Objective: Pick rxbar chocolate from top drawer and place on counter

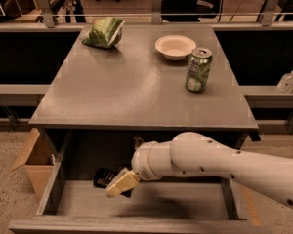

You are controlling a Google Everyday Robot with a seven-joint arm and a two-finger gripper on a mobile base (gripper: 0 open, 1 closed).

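The rxbar chocolate (pixel 104 177) is a small dark bar lying on the floor of the open top drawer (pixel 185 204), towards its back left. My gripper (pixel 120 183) is down inside the drawer, right at the bar's right end and partly covering it. The white arm reaches in from the right. The grey counter (pixel 127 87) lies above the drawer.
On the counter stand a green chip bag (pixel 105 32) at the back left, a white bowl (pixel 175 47) and a green soda can (pixel 198 69) at the right. A cardboard box (pixel 35 162) sits on the floor left of the drawer.
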